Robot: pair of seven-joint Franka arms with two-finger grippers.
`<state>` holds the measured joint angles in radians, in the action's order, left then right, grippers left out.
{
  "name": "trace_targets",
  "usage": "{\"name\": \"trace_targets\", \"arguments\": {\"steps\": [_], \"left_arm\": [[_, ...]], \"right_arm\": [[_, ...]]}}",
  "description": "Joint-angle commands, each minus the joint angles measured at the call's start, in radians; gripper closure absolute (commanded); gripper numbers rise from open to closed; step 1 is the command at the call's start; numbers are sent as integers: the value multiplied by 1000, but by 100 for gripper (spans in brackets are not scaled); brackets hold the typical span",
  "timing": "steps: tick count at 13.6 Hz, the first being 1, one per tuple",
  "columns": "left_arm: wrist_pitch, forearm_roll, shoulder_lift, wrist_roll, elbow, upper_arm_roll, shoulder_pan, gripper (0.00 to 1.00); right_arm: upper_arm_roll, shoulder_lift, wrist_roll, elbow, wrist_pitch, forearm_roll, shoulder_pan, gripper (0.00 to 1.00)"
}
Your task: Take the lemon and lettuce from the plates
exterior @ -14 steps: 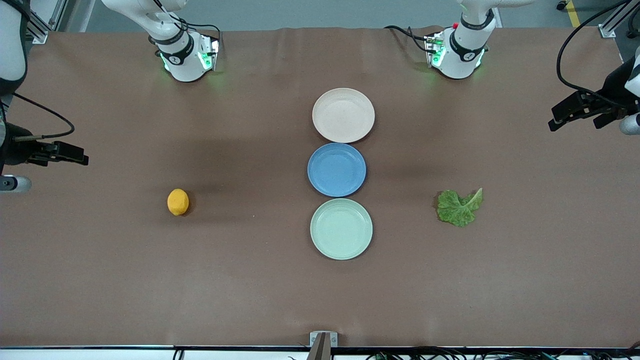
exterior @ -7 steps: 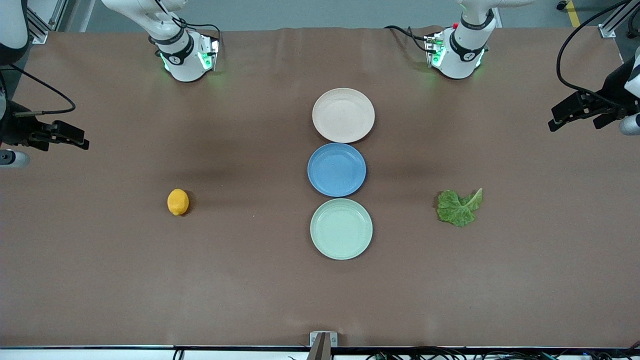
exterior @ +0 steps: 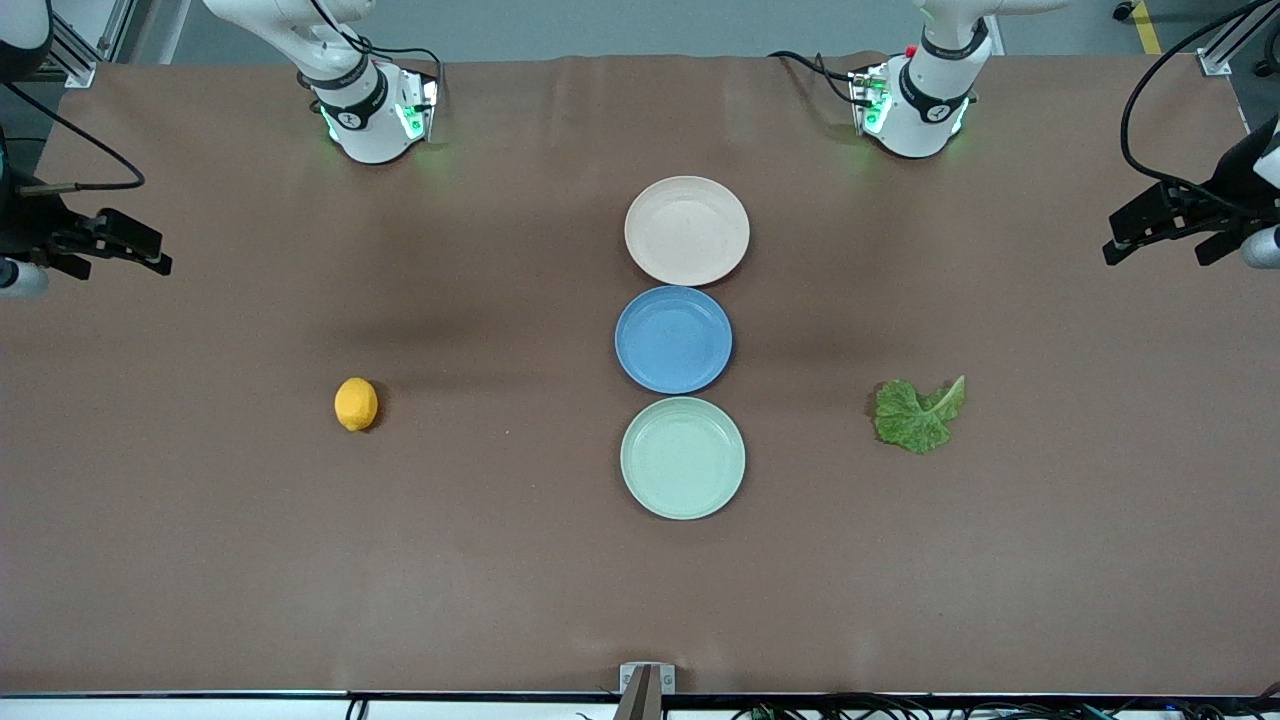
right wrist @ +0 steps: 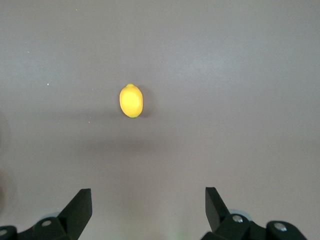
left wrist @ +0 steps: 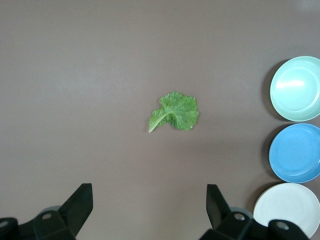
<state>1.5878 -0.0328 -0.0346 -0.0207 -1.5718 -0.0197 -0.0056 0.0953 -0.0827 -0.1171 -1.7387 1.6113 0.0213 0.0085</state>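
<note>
The lemon [exterior: 356,404] lies on the bare brown table toward the right arm's end, and shows in the right wrist view [right wrist: 131,100]. The lettuce [exterior: 918,413] lies on the table toward the left arm's end, and shows in the left wrist view [left wrist: 174,112]. The beige plate [exterior: 687,230] and the mint plate [exterior: 683,457] are empty in the middle. My right gripper [exterior: 148,250] is open and empty, high over the table's edge at its end. My left gripper [exterior: 1120,238] is open and empty, high over the table at its end.
An empty blue plate [exterior: 673,339] sits between the beige and mint plates, touching both. In the left wrist view the mint plate [left wrist: 296,88], the blue plate [left wrist: 295,152] and the beige plate [left wrist: 286,202] stand in a row.
My right gripper has drawn back toward the robots' side of the table. My left gripper has shifted slightly outward toward its end. The lemon, the lettuce and the plates have not moved.
</note>
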Motion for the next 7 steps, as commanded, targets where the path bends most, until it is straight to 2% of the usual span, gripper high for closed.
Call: {"name": "trace_targets", "arguments": {"steps": [1, 7], "left_arm": [[8, -12, 9, 13, 15, 1, 3, 0], [9, -12, 9, 13, 13, 1, 3, 0]], "right_arm": [[-14, -49, -15, -38, 6, -18, -16, 0], [-14, -40, -13, -35, 16, -17, -15, 0]]}}
